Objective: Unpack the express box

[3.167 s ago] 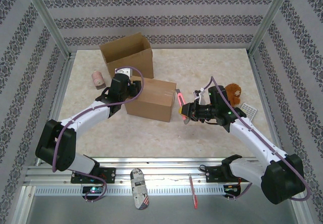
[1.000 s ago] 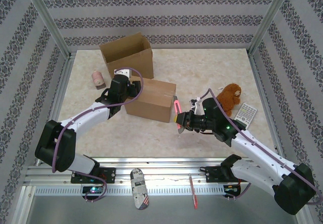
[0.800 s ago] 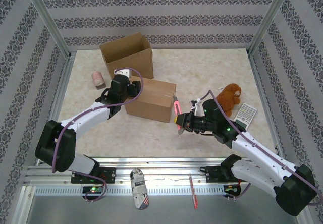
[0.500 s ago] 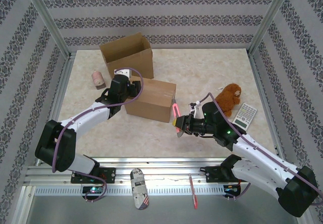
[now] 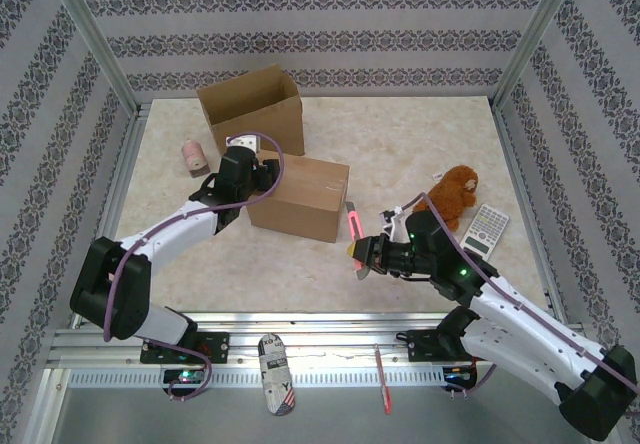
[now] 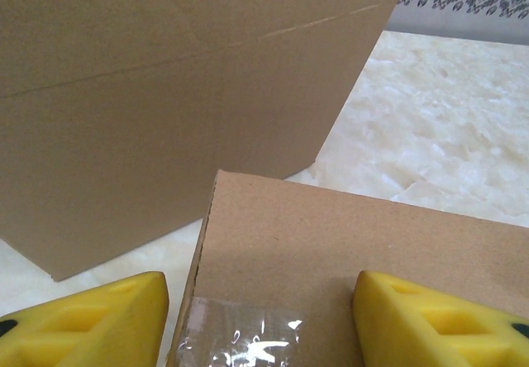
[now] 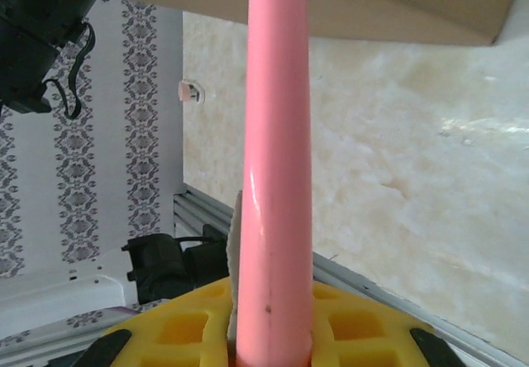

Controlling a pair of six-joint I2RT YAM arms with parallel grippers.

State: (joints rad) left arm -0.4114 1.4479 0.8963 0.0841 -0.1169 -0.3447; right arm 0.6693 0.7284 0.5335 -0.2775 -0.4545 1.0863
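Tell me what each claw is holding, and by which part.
The right claw grips the pink tool by its near end. The left claw stands open over the taped box's edge, holding nothing.

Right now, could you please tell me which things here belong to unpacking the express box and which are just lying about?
In the job: taped box, pink cutter clamped in the right gripper, left gripper open at the box's taped edge.
Lying about: open carton, plush toy, calculator, pink roll.
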